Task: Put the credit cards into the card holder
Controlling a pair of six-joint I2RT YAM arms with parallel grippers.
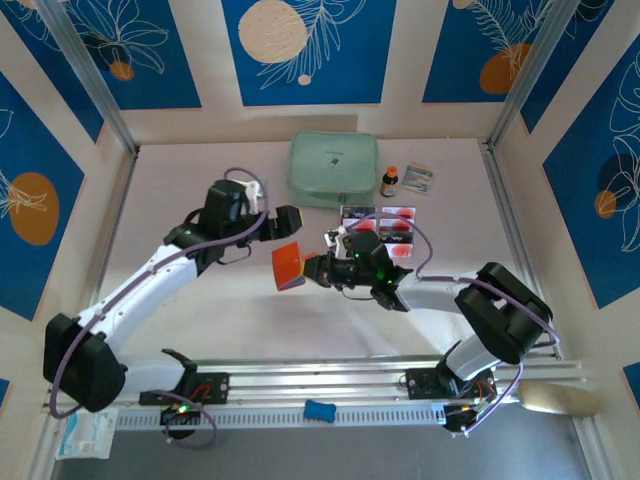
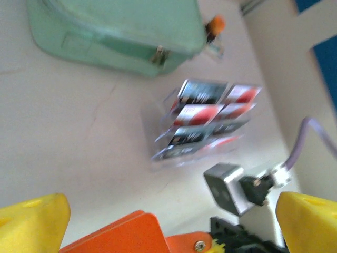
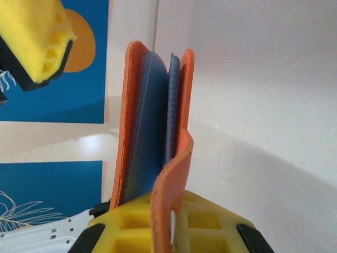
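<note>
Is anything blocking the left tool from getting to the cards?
Partly: the right tool, shut on the card holder, and its wrist camera sit between the open left tool and the credit cards in the clear tray.

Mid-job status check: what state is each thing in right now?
card holder: unsnapped, leaves slightly parted, held off the table.
right gripper: shut on the card holder.
left gripper: open, close beside the holder.
credit cards: standing in the clear tray.
zip case: closed.
bottle: upright, capped.
</note>
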